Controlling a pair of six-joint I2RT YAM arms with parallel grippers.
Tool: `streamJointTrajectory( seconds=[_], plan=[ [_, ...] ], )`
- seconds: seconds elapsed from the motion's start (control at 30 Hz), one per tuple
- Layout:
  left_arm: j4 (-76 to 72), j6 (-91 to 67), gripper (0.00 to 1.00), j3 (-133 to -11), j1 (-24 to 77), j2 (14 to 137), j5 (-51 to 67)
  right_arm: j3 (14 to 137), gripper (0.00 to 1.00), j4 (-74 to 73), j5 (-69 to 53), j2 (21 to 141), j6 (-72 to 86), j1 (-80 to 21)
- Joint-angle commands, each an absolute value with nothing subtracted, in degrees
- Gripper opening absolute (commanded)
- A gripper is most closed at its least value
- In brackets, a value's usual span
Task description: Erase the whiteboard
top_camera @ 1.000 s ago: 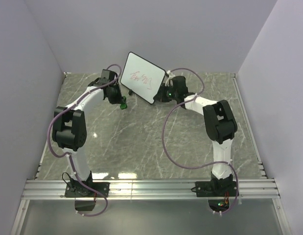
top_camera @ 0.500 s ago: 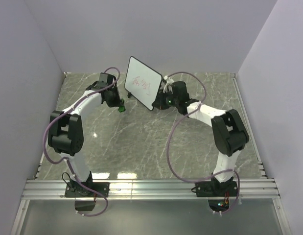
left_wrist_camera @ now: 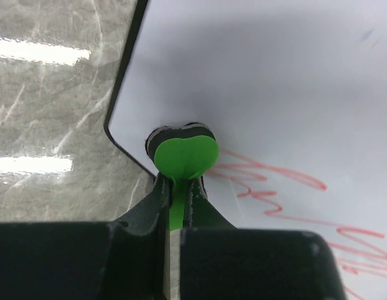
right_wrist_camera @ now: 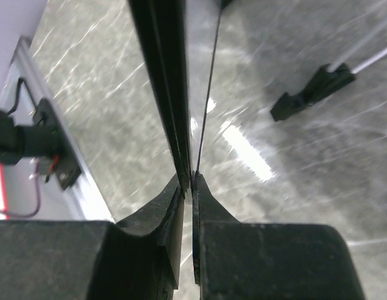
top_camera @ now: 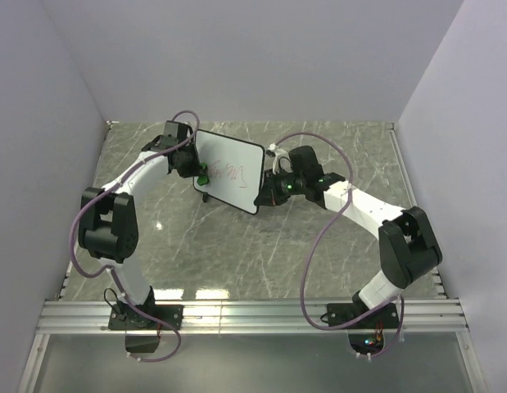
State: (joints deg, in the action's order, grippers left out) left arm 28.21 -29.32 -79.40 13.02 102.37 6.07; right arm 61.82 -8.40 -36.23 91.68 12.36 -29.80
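The whiteboard (top_camera: pixel 230 170) has a thin black frame and red scribbles on its face. It is held up off the table, tilted. My right gripper (top_camera: pixel 265 195) is shut on its right edge; the right wrist view shows the board edge-on (right_wrist_camera: pixel 171 94) between the fingers. My left gripper (top_camera: pixel 196 169) is shut on a small green eraser (top_camera: pixel 202 173). In the left wrist view the eraser (left_wrist_camera: pixel 185 155) presses on the board's face (left_wrist_camera: pixel 274 81) near its left edge, just left of the red scribbles (left_wrist_camera: pixel 287 200).
The grey marble table (top_camera: pixel 237 246) is walled by pale panels at the back and sides. A metal rail (top_camera: pixel 253 315) runs along the near edge by the arm bases. One black board foot (right_wrist_camera: pixel 312 90) shows in the right wrist view.
The right arm has lifted the whiteboard and brought it toward the near edge of the table, its face now turned more to the camera. The board's left part has come to the eraser in the left gripper.
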Motion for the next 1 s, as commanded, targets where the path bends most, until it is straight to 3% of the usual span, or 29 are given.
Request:
streamJointTrajectory(
  seconds=[0.0,0.5,0.73,0.97],
  plan=[
    [26.37,-28.56,0.00,-79.45,12.39,98.44,4.92,64.59,0.00,-18.28,-41.05,88.33,10.28,-31.12],
    [28.12,-29.36,0.00,-76.55,12.39,92.02,4.31,85.95,0.00,-21.10,-34.19,110.38,2.90,-15.65],
    [28.48,-31.55,0.00,-76.81,12.74,92.11,2.64,80.88,0.00,-15.14,-34.36,114.61,4.65,-12.74],
    [29.45,-33.66,0.00,-78.05,13.88,93.60,1.23,74.01,0.00,-12.31,-30.43,107.76,8.96,-14.59]
  ],
)
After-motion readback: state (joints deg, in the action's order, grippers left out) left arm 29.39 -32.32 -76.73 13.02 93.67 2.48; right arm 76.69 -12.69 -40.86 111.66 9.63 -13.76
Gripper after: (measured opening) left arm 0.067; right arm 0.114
